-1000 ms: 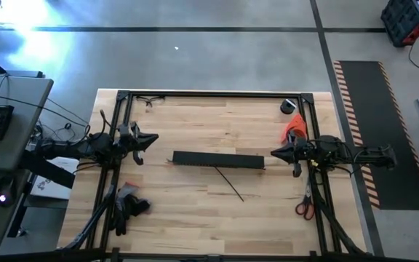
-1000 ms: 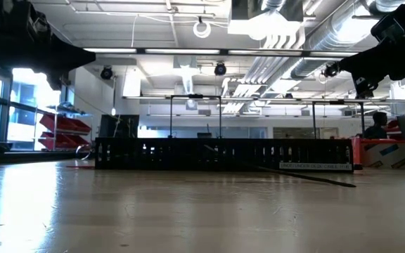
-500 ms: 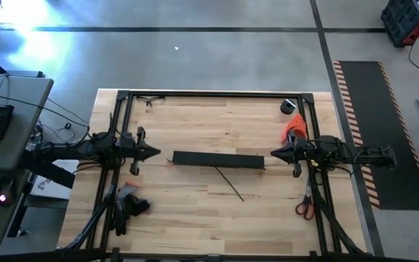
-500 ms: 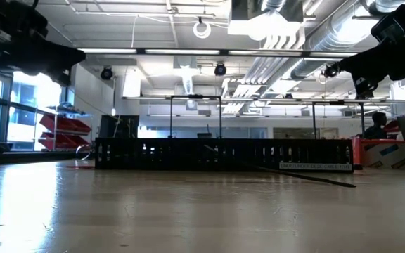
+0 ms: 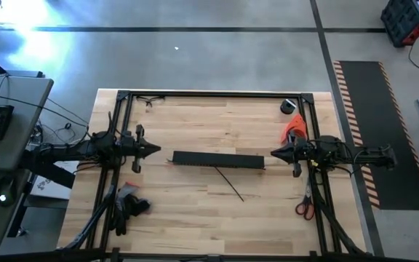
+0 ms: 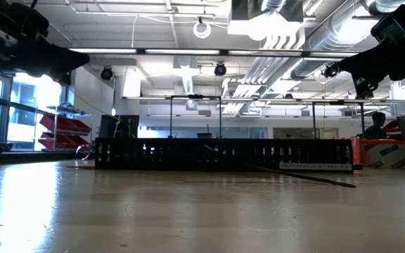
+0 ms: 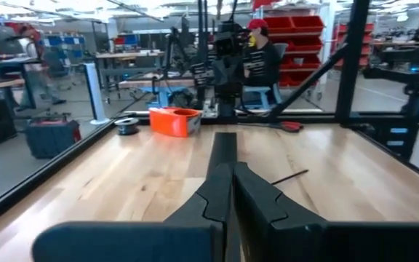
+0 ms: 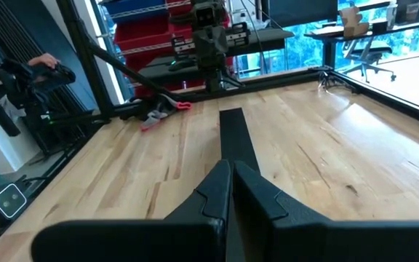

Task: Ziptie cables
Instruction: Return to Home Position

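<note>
Looking down on the desk (image 5: 195, 218), we found the long black duct (image 5: 218, 159) lying flat near its middle with its lid on, and we could see no loose cables apart from one thin dark strand; we judged that the others were shut inside the duct, though none of the views let us confirm it. The duct's long axis ran across the desk from the left arm's side to the right arm's side, so each of its ends pointed at one arm. The left claw (image 5: 153, 151) hung off the duct's left end, aimed along that same line, and its own camera showed the two fingers pressed together with nothing between them. The right claw (image 5: 273, 153) faced it from the other end, fingers likewise closed and empty, and its tip sat closer to its end of the duct than the left one did to its own. From each wrist the duct ran straight ahead, away from the fingers, so neither claw was touching it. The thin dark strand (image 5: 230, 182) lay slantwise on the desk just beside the duct's near edge. We judged the job on the desk finished and only the retreat left: each arm could draw back along the duct's axis, away from its end, without crossing the duct or the strand.
</note>
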Controlling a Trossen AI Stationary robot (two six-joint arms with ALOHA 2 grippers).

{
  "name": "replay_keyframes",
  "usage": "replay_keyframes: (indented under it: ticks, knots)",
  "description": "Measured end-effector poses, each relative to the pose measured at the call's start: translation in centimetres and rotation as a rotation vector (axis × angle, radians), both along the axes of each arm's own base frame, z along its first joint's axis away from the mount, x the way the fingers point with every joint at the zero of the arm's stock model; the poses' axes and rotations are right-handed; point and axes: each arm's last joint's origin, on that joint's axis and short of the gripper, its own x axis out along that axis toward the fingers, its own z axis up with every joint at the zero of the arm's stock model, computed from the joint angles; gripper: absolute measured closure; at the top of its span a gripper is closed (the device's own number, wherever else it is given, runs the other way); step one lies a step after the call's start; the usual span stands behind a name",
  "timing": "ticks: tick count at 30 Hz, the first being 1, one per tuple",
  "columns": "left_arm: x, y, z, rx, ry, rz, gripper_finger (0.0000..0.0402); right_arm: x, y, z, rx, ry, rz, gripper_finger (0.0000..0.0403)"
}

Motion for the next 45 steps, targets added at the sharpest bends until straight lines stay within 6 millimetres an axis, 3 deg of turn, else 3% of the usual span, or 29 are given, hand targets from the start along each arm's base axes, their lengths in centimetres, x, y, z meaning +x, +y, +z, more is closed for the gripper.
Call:
replay_keyframes:
  ticks: [18,45]
  knots:
    - [-0.2,1.6,0.0,0.001,-0.004,0.181,0.0402,0.0,0.0,0.0,0.000,0.000,0.000,0.0402]
    - [-0.2,1.5,0.0,0.001,-0.002,0.183,0.0402,0.0,0.0,0.0,0.000,0.000,0.000,0.0402]
